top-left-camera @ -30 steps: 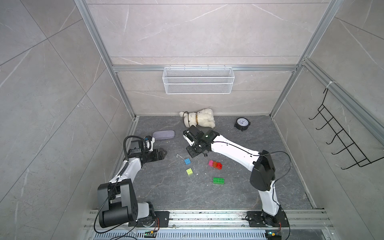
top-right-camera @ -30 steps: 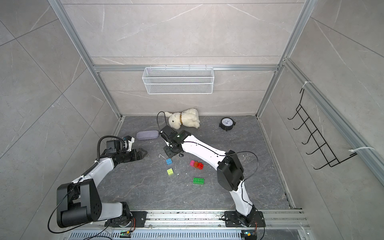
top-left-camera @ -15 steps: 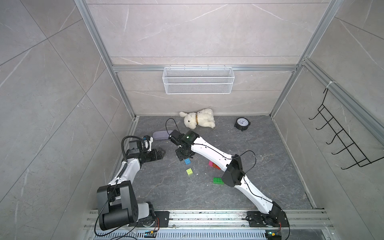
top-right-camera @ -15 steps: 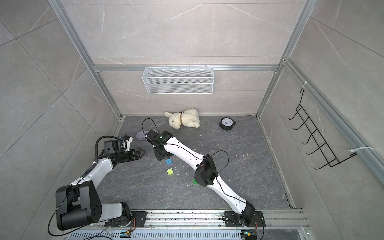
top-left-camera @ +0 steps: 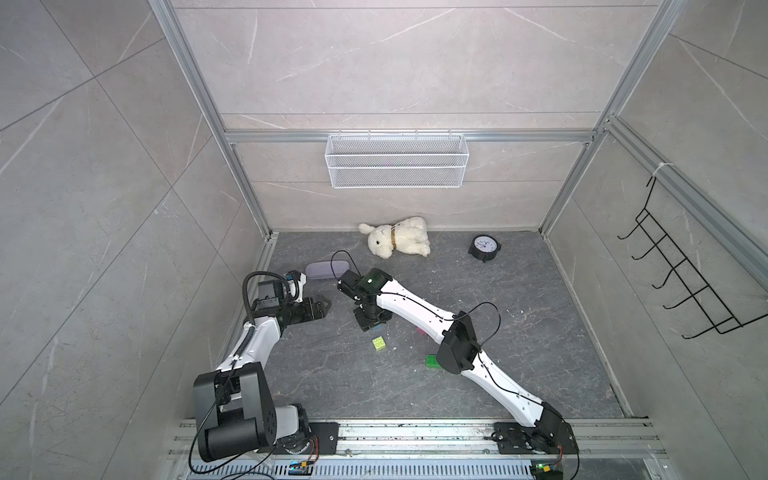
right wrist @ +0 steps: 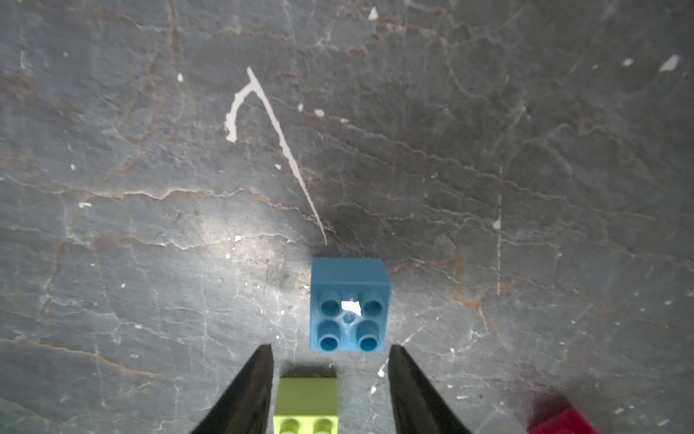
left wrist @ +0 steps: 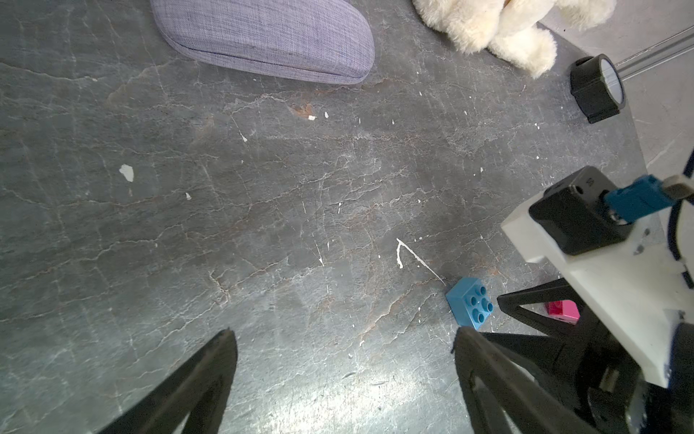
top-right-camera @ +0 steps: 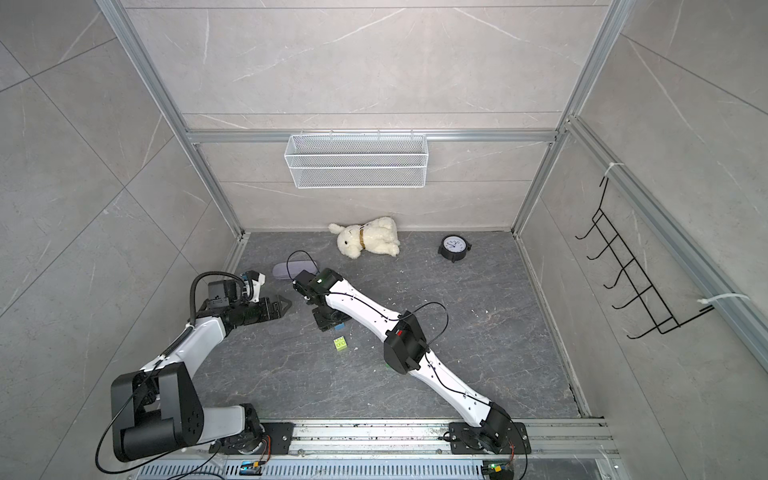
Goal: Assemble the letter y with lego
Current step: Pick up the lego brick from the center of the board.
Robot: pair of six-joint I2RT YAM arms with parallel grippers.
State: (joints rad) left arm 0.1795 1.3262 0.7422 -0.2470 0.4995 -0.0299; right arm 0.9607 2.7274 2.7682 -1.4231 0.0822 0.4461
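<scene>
Loose lego lies apart on the dark floor; the letter y is out of view. A blue brick (right wrist: 347,304) sits studs up just beyond my right gripper (right wrist: 328,349), which hovers over it, open and empty. The yellow-green brick (right wrist: 306,406) lies on the floor below the jaws, touching neither finger. In both top views it (top-left-camera: 378,343) (top-right-camera: 340,344) is just in front of the right gripper (top-left-camera: 369,322). A green brick (top-left-camera: 432,360) peeks out beside the right arm's elbow. The pink brick (left wrist: 562,312) shows behind the right fingers. My left gripper (left wrist: 343,334) (top-left-camera: 326,306) stands wide open to the left, holding nothing.
A white plush rabbit (top-left-camera: 397,241) and a small black clock (top-left-camera: 483,248) lie near the back wall. A purple glasses case (left wrist: 263,37) sits behind the left gripper. A wire basket (top-left-camera: 395,166) hangs on the back wall, a hook rack (top-left-camera: 685,286) on the right wall.
My right arm has come down and turned its gripper, to just over the blue brick, with its elbow lowered over the green and pink bricks. The left arm has stayed put.
</scene>
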